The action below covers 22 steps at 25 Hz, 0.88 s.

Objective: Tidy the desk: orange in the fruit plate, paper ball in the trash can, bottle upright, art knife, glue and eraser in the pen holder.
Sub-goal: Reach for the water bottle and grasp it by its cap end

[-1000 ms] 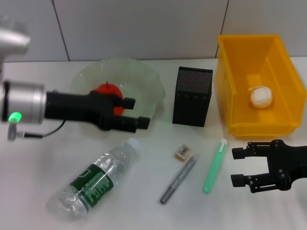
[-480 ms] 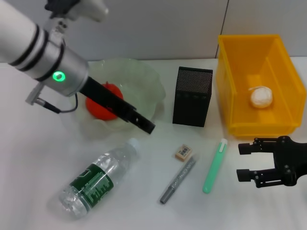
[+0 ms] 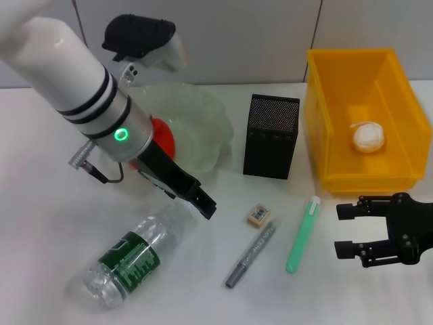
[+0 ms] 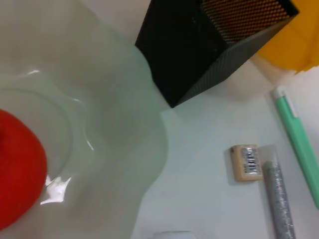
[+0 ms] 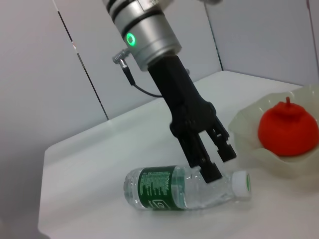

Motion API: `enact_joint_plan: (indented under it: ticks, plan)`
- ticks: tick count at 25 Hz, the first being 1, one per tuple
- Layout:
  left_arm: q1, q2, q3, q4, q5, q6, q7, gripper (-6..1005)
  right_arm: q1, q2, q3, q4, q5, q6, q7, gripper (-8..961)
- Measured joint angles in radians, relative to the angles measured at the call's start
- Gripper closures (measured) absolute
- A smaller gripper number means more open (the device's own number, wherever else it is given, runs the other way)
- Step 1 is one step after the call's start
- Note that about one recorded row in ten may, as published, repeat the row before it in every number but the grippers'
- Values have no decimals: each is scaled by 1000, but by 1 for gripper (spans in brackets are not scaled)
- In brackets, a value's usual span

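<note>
While the bottle (image 3: 132, 261) lies on its side at the near left of the tabletop (image 3: 40, 223), cap pointing toward the far right, my left gripper (image 3: 201, 202) hangs just above its neck with the jaws released, so the step in hand, as I judge it, is to stand this bottle upright. To do it well, I think I should lower the jaws around the shoulder near the cap (image 5: 241, 182), not around the soft middle with the green label, which may dent and slip. The jaws should cross the bottle's long axis, close firmly, then lift and turn so the base meets the tabletop flat before I let go.

Just behind my left gripper is the fruit plate (image 3: 203, 125), and the orange (image 3: 162, 135) sits inside it already; I must not knock its wavy rim when I swing the bottle up. More to the right, near the middle, lie the eraser (image 3: 259, 215), a grey stick (image 3: 252, 256) and the glue (image 3: 302, 234), all outside the pen holder (image 3: 271, 135), which stands behind them. At the far right, the paper ball (image 3: 369, 137) rests in the trash can (image 3: 325, 115). My right gripper (image 3: 348, 230) waits at the near right, jaws released and holding nothing.
</note>
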State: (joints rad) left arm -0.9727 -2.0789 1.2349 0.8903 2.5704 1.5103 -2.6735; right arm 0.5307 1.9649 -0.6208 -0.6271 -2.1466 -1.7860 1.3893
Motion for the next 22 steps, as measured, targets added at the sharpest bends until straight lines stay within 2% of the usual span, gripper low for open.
enact_joint_plan:
  ticks: [16, 22]
  plan:
    - [7, 0, 18, -128, 2, -140, 46, 172, 4, 4, 6, 1, 1, -4, -1, 149]
    - [9, 0, 61, -148, 2, -180, 52, 178, 7, 7, 6, 1, 1, -4, 0, 149]
